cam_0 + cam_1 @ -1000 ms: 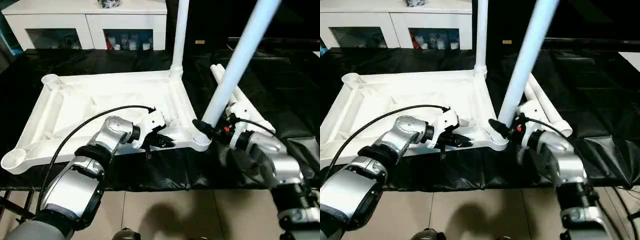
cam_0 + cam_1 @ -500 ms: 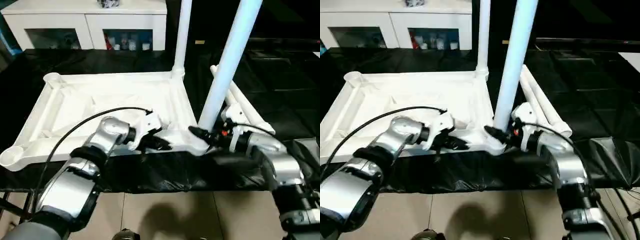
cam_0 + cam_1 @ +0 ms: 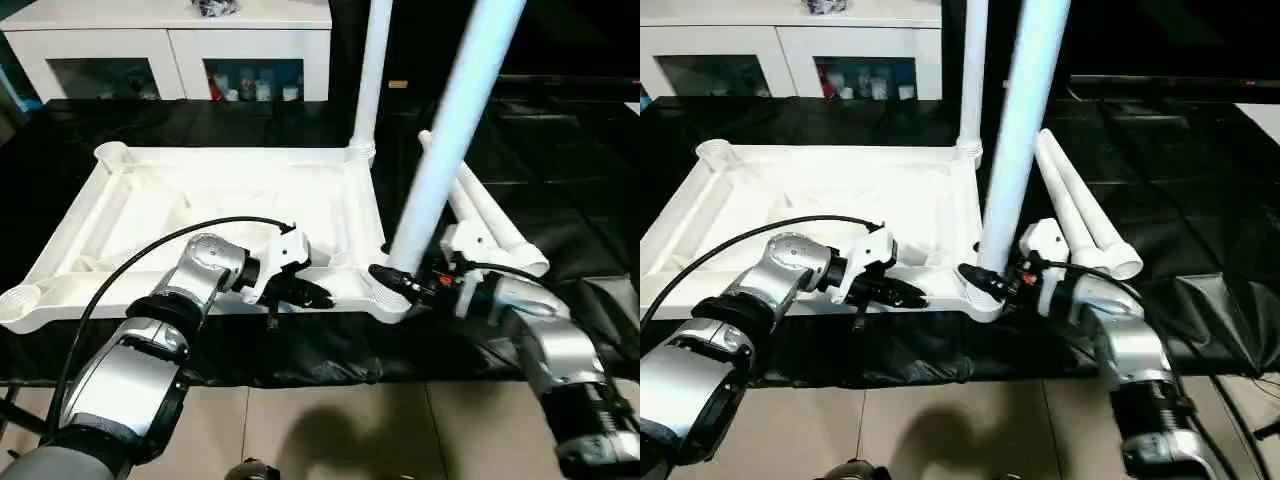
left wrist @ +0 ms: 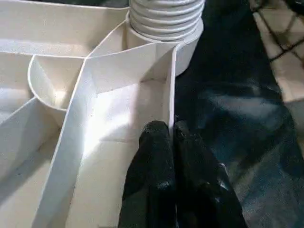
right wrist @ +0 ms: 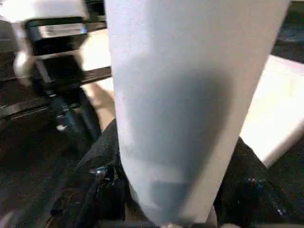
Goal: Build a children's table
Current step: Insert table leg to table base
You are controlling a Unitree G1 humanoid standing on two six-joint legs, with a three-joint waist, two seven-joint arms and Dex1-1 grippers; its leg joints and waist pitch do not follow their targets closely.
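Tabletop (image 3: 200, 200) lay upside-down on bench | right gripper (image 3: 400, 285) fingers clamped leg (image 3: 440, 150) at 5-o'clock corner socket (image 3: 392, 296) | left gripper (image 4: 173, 142) fingers clenched on tabletop rim | I judged: keep leg plumb, press straight down.

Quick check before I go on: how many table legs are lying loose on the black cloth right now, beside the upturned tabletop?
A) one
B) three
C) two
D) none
C: two loose legs lie side by side on the black cloth by the tabletop, while one leg stands in the far corner socket and the right gripper holds another at the near corner.
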